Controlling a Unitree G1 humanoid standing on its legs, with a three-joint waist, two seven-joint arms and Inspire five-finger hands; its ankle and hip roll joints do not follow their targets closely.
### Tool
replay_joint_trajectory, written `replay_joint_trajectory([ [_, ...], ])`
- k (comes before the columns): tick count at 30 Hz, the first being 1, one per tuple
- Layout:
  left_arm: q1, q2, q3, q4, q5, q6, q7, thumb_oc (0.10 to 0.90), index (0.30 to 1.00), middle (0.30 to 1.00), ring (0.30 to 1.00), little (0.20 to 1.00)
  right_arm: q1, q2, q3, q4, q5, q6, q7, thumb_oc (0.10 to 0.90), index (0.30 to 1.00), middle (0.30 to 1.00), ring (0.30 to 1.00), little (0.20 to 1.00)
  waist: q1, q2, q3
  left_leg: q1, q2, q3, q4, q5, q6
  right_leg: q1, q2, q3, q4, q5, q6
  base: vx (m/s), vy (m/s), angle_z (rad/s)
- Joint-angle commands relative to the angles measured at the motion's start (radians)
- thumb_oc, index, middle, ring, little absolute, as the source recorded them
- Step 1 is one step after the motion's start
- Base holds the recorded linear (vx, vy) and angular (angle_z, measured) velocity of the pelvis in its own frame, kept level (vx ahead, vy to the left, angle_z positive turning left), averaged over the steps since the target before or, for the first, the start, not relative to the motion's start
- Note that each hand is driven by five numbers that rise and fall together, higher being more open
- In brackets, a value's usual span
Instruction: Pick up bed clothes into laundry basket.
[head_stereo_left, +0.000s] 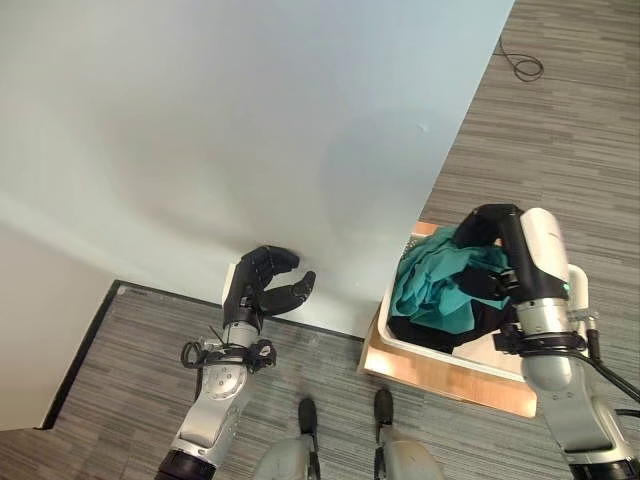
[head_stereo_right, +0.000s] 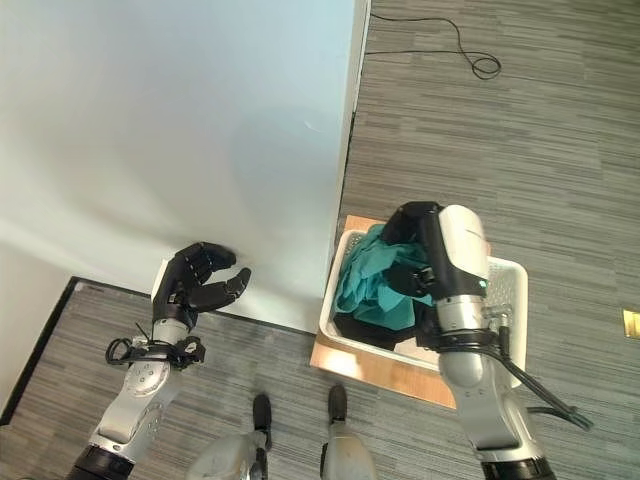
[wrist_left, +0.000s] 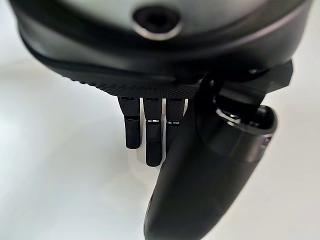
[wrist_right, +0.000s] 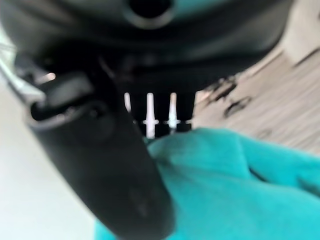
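Note:
A white laundry basket (head_stereo_right: 508, 270) stands on a wooden board at my right. It holds a heaped teal cloth (head_stereo_left: 435, 280) (wrist_right: 225, 180) over a black cloth (head_stereo_left: 430, 332). My right hand (head_stereo_left: 490, 228) hangs over the basket's right side; its fingers are straight and reach down onto the top of the teal heap, with the thumb (wrist_right: 100, 165) stretched out beside it. My left hand (head_stereo_left: 262, 280) (wrist_left: 200, 175) hovers in front of the white wall (head_stereo_left: 200, 120), its fingers loosely bent and holding nothing. The wall behind it is smooth and bare.
The basket rests on a flat wooden board (head_stereo_left: 440, 378) right beside the wall's end. Grey striped carpet (head_stereo_right: 500, 150) spreads to the right and in front. A dark strip (head_stereo_left: 80, 362) borders the floor at lower left.

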Motion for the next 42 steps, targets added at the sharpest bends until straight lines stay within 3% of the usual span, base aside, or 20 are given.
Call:
replay_joint_trajectory([
  [1, -0.159, 0.004, -0.031, -0.025, 0.054, -0.091, -0.021, 0.800, 0.900, 0.900, 0.900, 0.900, -0.072, -0.055, -0.086, -0.149, -0.004, -0.098, -0.083, 0.400, 0.300, 0.300, 0.300, 0.300, -0.052, -0.045, -0.040, -0.038, 0.056, 0.028, 0.021, -0.001, -0.026, 0.116, -0.061, -0.031, 0.108, -0.249, 0.059, -0.07, -0.023, -0.19],
  [6, -0.153, 0.015, -0.027, -0.020, 0.046, -0.093, -0.026, 0.800, 0.900, 0.900, 0.900, 0.900, -0.015, -0.047, -0.078, -0.068, 0.009, -0.078, -0.069, 0.400, 0.300, 0.300, 0.300, 0.300, -0.066, -0.056, -0.023, -0.054, 0.071, 0.052, 0.035, 0.002, -0.030, 0.087, -0.051, -0.004, 0.106, -0.235, 0.058, -0.05, -0.032, -0.16],
  [14, -0.187, 0.015, -0.076, 0.013, 0.044, -0.094, -0.037, 0.800, 0.900, 0.900, 0.900, 0.900, 0.025, -0.045, 0.005, 0.075, -0.037, -0.035, -0.044, 0.400, 0.300, 0.300, 0.300, 0.300, -0.048, -0.074, 0.026, -0.120, 0.091, 0.039, 0.042, 0.033, -0.040, 0.032, -0.034, -0.017, 0.109, -0.222, 0.048, -0.08, -0.070, -0.04],
  [16, -0.200, 0.014, -0.083, 0.026, 0.047, -0.093, -0.030, 0.800, 0.900, 0.900, 0.900, 0.900, 0.027, -0.042, 0.020, 0.137, -0.053, -0.007, -0.059, 0.739, 0.808, 0.808, 0.808, 0.808, -0.046, -0.072, 0.042, -0.138, 0.095, 0.032, 0.039, 0.046, -0.043, 0.017, -0.030, -0.026, 0.111, -0.219, 0.047, -0.11, -0.081, 0.01],
  [17, -0.200, 0.016, -0.086, 0.037, 0.048, -0.091, -0.032, 0.800, 0.900, 0.900, 0.900, 0.900, 0.026, -0.052, 0.027, 0.193, -0.085, 0.023, -0.067, 0.800, 0.900, 0.900, 0.900, 0.900, -0.041, -0.071, 0.050, -0.147, 0.097, 0.031, 0.034, 0.056, -0.046, 0.011, -0.027, -0.033, 0.108, -0.217, 0.047, -0.05, -0.043, 0.01],
  [22, -0.193, 0.019, -0.077, 0.050, 0.045, -0.092, -0.044, 0.800, 0.900, 0.900, 0.900, 0.900, 0.027, -0.074, 0.001, 0.225, -0.104, 0.038, -0.073, 0.800, 0.900, 0.900, 0.900, 0.900, -0.042, -0.062, 0.053, -0.142, 0.105, 0.035, 0.023, 0.067, -0.052, 0.020, -0.019, -0.033, 0.097, -0.218, 0.043, -0.04, -0.046, -0.01],
  [29, -0.151, 0.025, -0.035, 0.032, 0.025, -0.091, -0.065, 0.800, 0.900, 0.900, 0.900, 0.900, 0.059, -0.078, -0.068, 0.141, -0.087, 0.009, -0.073, 0.800, 0.900, 0.900, 0.900, 0.900, -0.045, -0.050, 0.027, -0.106, 0.116, 0.043, 0.023, 0.070, -0.060, 0.071, -0.006, -0.023, 0.071, -0.224, 0.035, -0.02, -0.044, -0.05],
  [34, -0.103, 0.029, -0.004, 0.009, 0.005, -0.090, -0.085, 0.800, 0.900, 0.900, 0.900, 0.900, 0.065, -0.078, -0.091, 0.088, -0.091, -0.008, -0.061, 0.800, 0.900, 0.900, 0.900, 0.900, -0.045, -0.052, -0.011, -0.095, 0.124, 0.032, 0.117, 0.044, -0.067, 0.131, 0.006, -0.014, 0.055, -0.231, 0.017, 0.01, -0.088, 0.02],
  [35, -0.084, 0.025, 0.008, 0.004, -0.007, -0.092, -0.085, 0.800, 0.900, 0.900, 0.900, 0.900, 0.046, -0.087, -0.099, 0.063, -0.092, -0.013, -0.067, 0.800, 0.900, 0.900, 0.900, 0.900, -0.037, -0.057, -0.027, -0.096, 0.107, 0.002, 0.173, 0.015, -0.063, 0.154, 0.005, -0.001, 0.051, -0.231, 0.009, -0.01, -0.070, -0.01],
  [38, -0.077, 0.024, 0.008, -0.001, -0.015, -0.091, -0.088, 0.800, 0.900, 0.900, 0.900, 0.900, 0.051, -0.088, -0.106, 0.054, -0.088, -0.013, -0.068, 0.800, 0.900, 0.900, 0.900, 0.900, -0.035, -0.060, -0.032, -0.104, 0.096, -0.010, 0.202, 0.001, -0.062, 0.163, 0.000, -0.003, 0.052, -0.233, 0.006, -0.03, -0.052, -0.03],
  [42, -0.076, 0.024, 0.024, -0.019, -0.017, -0.097, -0.088, 0.800, 0.900, 0.900, 0.900, 0.900, 0.075, -0.068, -0.153, 0.035, -0.078, -0.014, -0.079, 0.800, 0.900, 0.900, 0.900, 0.900, -0.070, -0.089, -0.059, -0.076, 0.077, 0.024, 0.403, -0.121, -0.048, 0.140, -0.054, -0.029, 0.072, -0.204, 0.005, -0.16, -0.013, 0.12],
])
